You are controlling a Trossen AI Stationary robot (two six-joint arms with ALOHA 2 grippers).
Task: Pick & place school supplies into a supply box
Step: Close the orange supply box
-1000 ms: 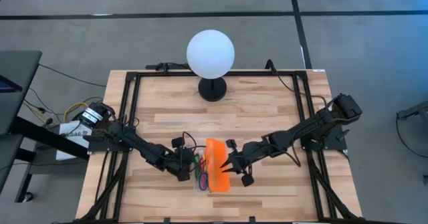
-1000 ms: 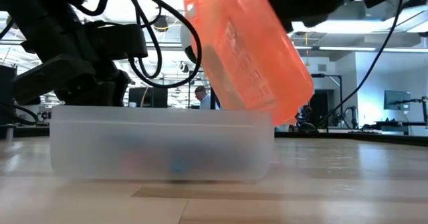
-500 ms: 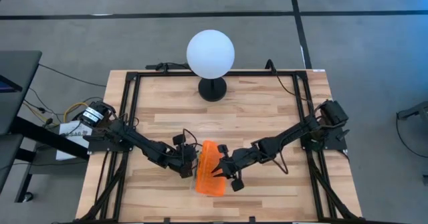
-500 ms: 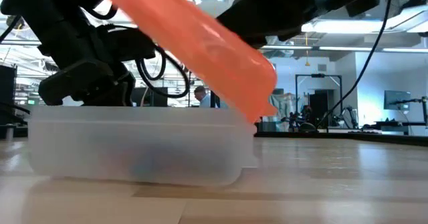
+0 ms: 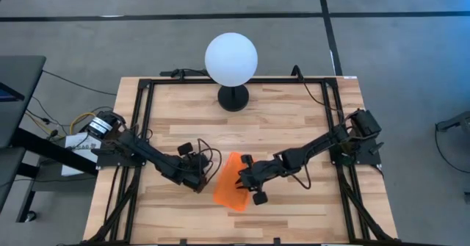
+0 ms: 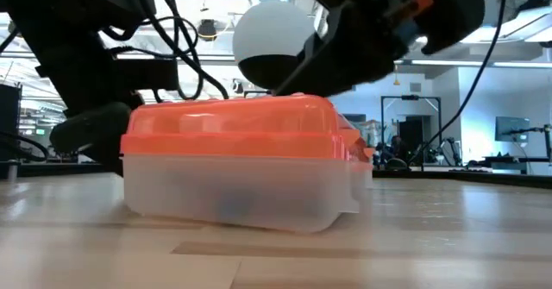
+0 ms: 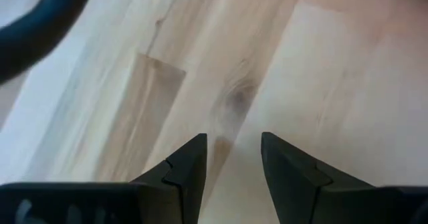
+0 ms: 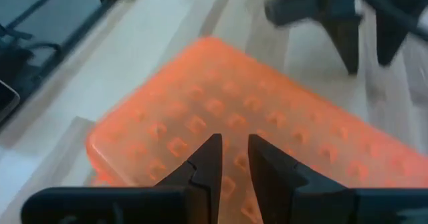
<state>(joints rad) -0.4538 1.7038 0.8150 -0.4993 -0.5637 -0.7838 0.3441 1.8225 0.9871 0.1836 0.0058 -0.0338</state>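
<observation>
I see the orange-lidded box [image 5: 230, 190] closed on the table [image 5: 294, 128], my right pincer [image 8: 232, 158] narrow above its lid, left pincer [image 7: 233, 158] apart at nine o'clock, empty.

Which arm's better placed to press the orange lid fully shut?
Right, probably. Its tool hovers directly over the orange lid, which already sits on the supply box. The left tool faces bare table beside it.

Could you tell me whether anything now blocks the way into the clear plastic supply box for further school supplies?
Yes. The bright orange ribbed lid lies closed over the clear plastic supply box, covering its opening. The right gripper sits on the lid; the left gripper waits beside the box, its fingers apart and holding nothing.
</observation>
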